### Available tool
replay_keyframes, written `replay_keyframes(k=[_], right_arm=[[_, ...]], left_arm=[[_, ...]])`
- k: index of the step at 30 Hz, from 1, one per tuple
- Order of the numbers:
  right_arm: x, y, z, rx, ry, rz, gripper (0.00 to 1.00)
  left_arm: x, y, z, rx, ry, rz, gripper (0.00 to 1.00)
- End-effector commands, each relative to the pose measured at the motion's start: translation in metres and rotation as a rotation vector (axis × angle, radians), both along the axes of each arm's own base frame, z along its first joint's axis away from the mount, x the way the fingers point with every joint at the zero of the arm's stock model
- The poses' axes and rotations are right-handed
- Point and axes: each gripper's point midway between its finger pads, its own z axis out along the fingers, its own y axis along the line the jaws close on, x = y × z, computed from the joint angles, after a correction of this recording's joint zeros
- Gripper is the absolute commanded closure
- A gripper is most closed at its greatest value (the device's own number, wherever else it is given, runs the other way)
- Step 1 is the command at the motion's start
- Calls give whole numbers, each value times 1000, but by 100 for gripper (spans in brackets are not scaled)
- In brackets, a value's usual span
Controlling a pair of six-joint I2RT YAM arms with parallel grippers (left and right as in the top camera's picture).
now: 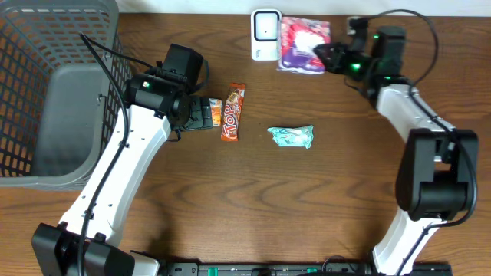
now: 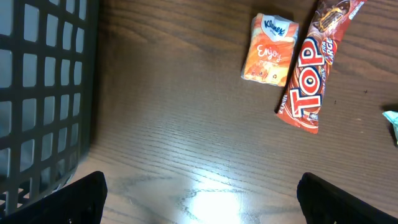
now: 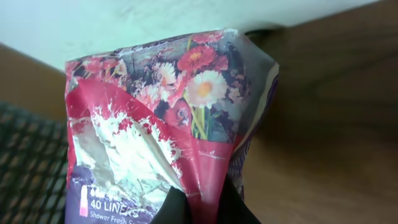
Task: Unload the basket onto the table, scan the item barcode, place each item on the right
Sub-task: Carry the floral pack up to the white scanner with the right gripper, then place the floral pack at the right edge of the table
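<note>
One grey mesh basket (image 1: 46, 92) stands to the left of the left gripper (image 2: 199, 202), whose jaws are spread wide and hold nothing. Ahead of this gripper lie a Kleenex tissue pack (image 2: 269, 50) and, just beside it, a Top chocolate bar (image 2: 311, 74). Further right lies a teal packet (image 1: 291, 136). Then comes the white scanner (image 1: 266, 34), and just beside it the floral liner pack (image 3: 180, 112), pinched by one edge in the clenched right gripper (image 3: 199, 205). I think the thin film could slip, so the pack should be turned slowly until its barcode, which I cannot see, faces the scanner. The table (image 1: 307, 199) is dark wood-grain, and a pale wall (image 3: 124, 25) is behind it.
</note>
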Motion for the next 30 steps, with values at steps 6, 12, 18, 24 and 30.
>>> replay_keyframes(k=[6,12,18,24,30], right_arm=[[30,39,15,-187,-149,-328,99],[46,60,28,-143,-302,-381,99],[59,62,14,-129,-292,-390,99],[65,35,49,-112,-337,-432,99],[61,-60,63,-188,-228,-589,99]], left_arm=[[0,3,-2,13,6,0,2],[0,3,-2,13,6,0,2],[0,3,-2,13,6,0,2],[0,3,-2,13,6,0,2],[0,3,-2,13,6,0,2]])
